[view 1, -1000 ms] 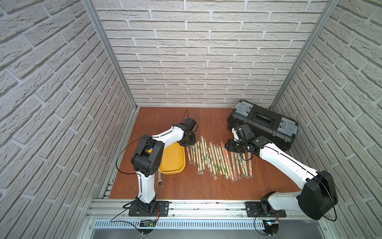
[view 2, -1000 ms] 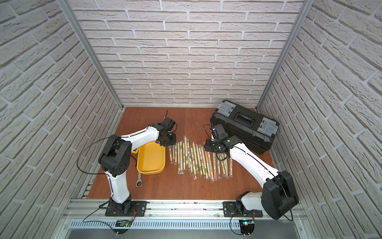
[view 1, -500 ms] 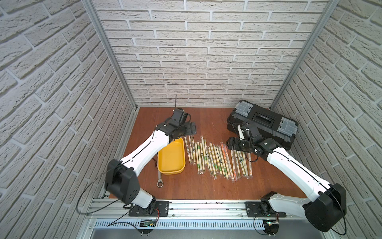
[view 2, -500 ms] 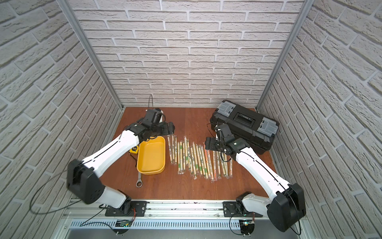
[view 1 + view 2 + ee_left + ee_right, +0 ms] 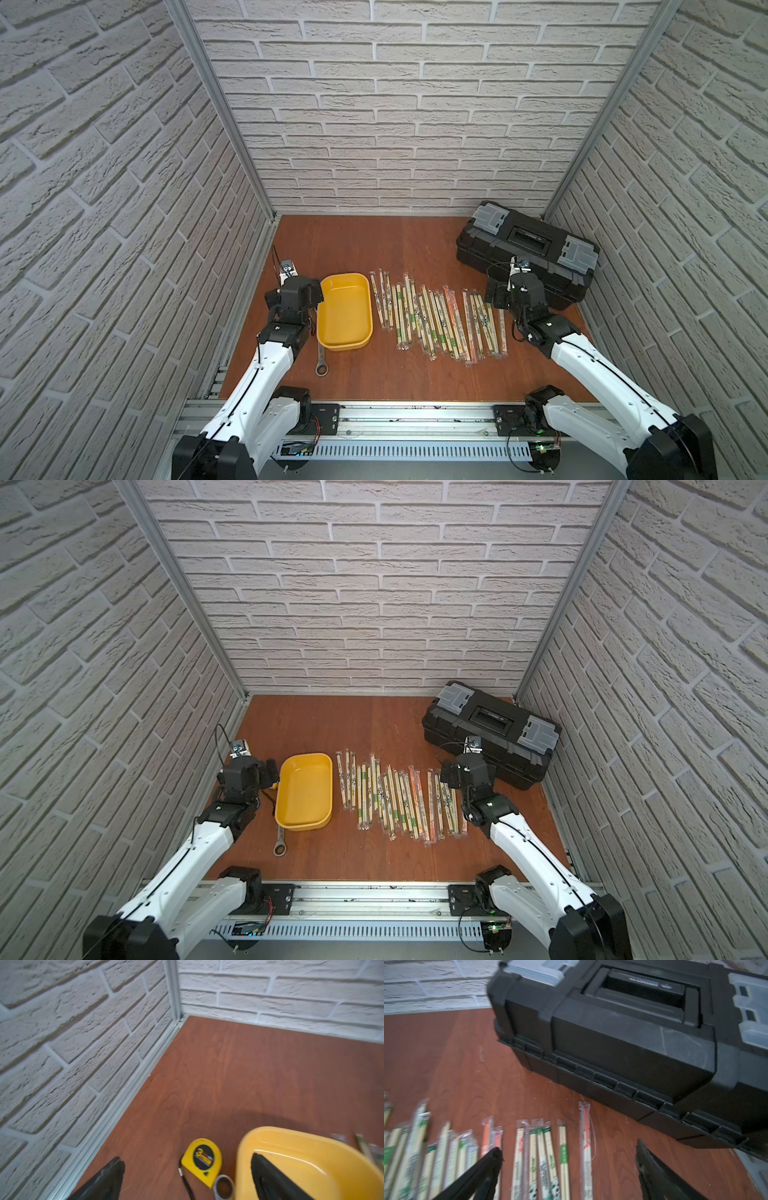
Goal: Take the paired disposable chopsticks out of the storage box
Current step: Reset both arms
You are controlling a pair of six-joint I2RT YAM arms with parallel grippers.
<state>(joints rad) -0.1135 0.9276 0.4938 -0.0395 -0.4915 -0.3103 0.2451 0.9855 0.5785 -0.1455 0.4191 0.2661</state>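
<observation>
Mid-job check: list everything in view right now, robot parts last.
table: one, red-brown.
storage box: one, yellow, left of centre, empty.
toolbox: one, black with grey latches, back right.
paired disposable chopsticks: many sleeved pairs, pale wood, row on the table between storage box and toolbox.
wrench: one, silver, at the storage box's near left corner.
tape measure: one, yellow, left of the storage box.
left gripper: one, black, jaws open, beside the storage box.
right gripper: one, black, jaws open, above the row's right end.
</observation>
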